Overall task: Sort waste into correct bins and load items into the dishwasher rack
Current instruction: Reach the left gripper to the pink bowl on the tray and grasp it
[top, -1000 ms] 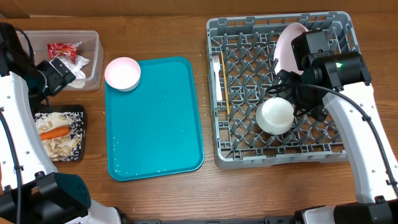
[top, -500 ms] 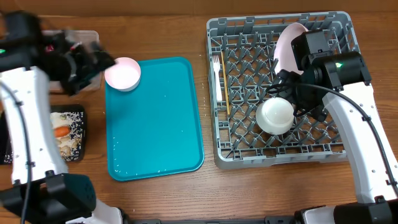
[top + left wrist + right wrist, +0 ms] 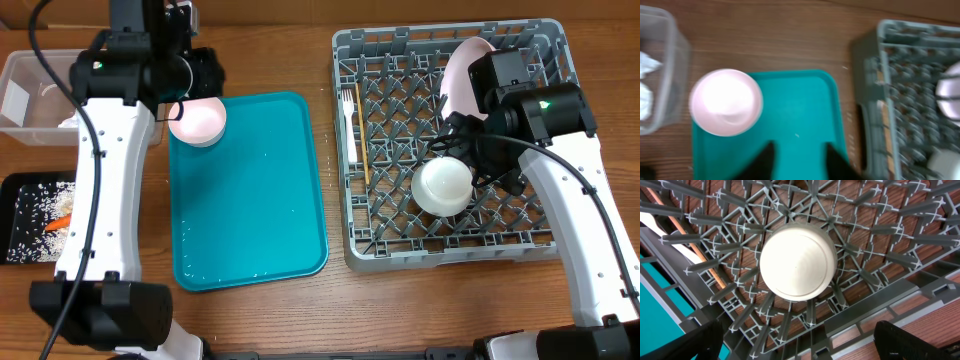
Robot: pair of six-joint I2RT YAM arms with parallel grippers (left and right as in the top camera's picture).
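Left gripper (image 3: pixel 801 161) hangs over the far left end of the teal tray (image 3: pixel 250 200), fingers partly closed, nothing in them. The pink bowl (image 3: pixel 197 118) sits on that corner just beside it. Right gripper (image 3: pixel 797 336) is wide open and empty too, above the white bowl (image 3: pixel 797 262) lying upside down in the grey rack (image 3: pixel 450 258). Plate (image 3: pixel 460 70), fork (image 3: pixel 349 108) and stick (image 3: pixel 363 160) are in the rack. Napkins (image 3: pixel 646 95) are in the clear tub (image 3: pixel 45 62), carrot (image 3: pixel 58 222) in the black tray (image 3: pixel 10 185).
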